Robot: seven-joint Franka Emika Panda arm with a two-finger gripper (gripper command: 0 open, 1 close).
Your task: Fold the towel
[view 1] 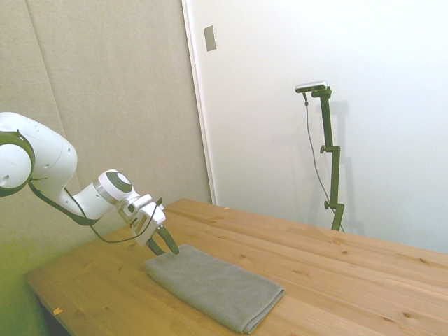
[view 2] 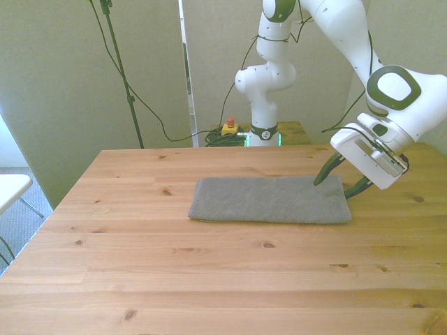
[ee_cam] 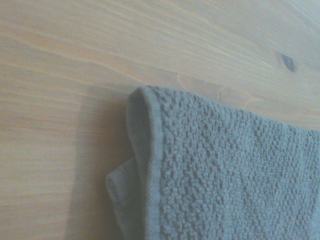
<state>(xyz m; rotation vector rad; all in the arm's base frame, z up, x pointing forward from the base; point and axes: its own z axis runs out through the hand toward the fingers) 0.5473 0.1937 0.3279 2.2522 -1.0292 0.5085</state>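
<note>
Towel (view 2: 269, 200) flat on tabletop (view 2: 209, 272), folded in layers — I see gripper (view 2: 342, 184) at its end on front view's right, fingers (view 2: 325, 172) spread, straddling corner.

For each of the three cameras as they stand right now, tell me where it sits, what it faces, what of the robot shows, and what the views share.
Side view: stands off one side of the table, looking across it; the white arm enters from the picture's left, gripper open at the towel end.
Front view: across the table, facing the robot's base; the arm comes down on the front view's right, gripper over the towel's end.
Wrist view: close above a towel corner; no robot part shows.
Shared: all three show the grey towel on wood.
</note>
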